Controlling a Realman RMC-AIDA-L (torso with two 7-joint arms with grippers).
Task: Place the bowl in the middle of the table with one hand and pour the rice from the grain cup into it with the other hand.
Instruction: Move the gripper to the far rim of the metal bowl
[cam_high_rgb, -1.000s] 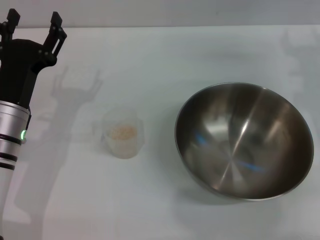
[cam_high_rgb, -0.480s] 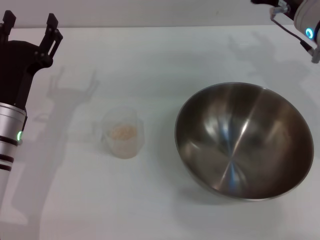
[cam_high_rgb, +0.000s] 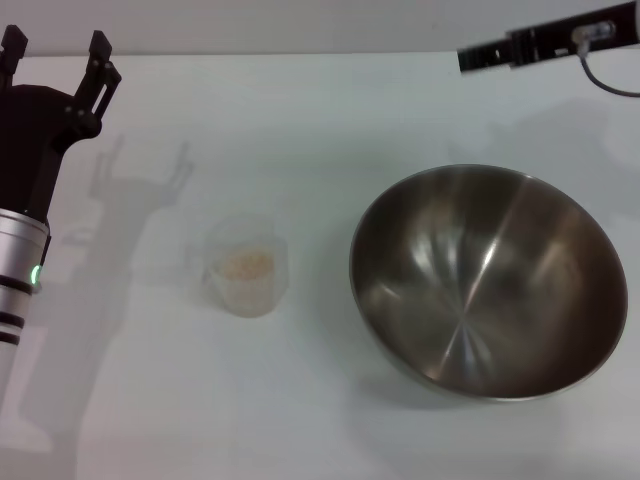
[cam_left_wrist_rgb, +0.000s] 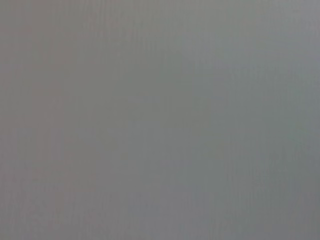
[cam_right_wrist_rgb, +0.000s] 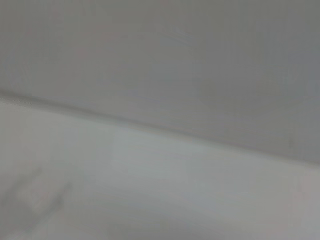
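The steel bowl (cam_high_rgb: 490, 280) sits empty on the right side of the white table (cam_high_rgb: 300, 400). The clear grain cup (cam_high_rgb: 247, 268) stands left of the middle, upright, with a little rice (cam_high_rgb: 246, 263) at its bottom. My left gripper (cam_high_rgb: 55, 45) is open and empty at the far left, above the table and well behind and to the left of the cup. My right gripper (cam_high_rgb: 468, 58) reaches in at the far right as a thin dark bar, behind the bowl and apart from it. The wrist views show none of the task's things.
The table's far edge (cam_right_wrist_rgb: 150, 131) meets a grey wall in the right wrist view. The left wrist view shows only plain grey. Shadows of both arms fall on the tabletop.
The right arm has come into the head view at the top right and reached leftward behind the bowl. The left gripper has drifted slightly left. Bowl and cup have not moved.
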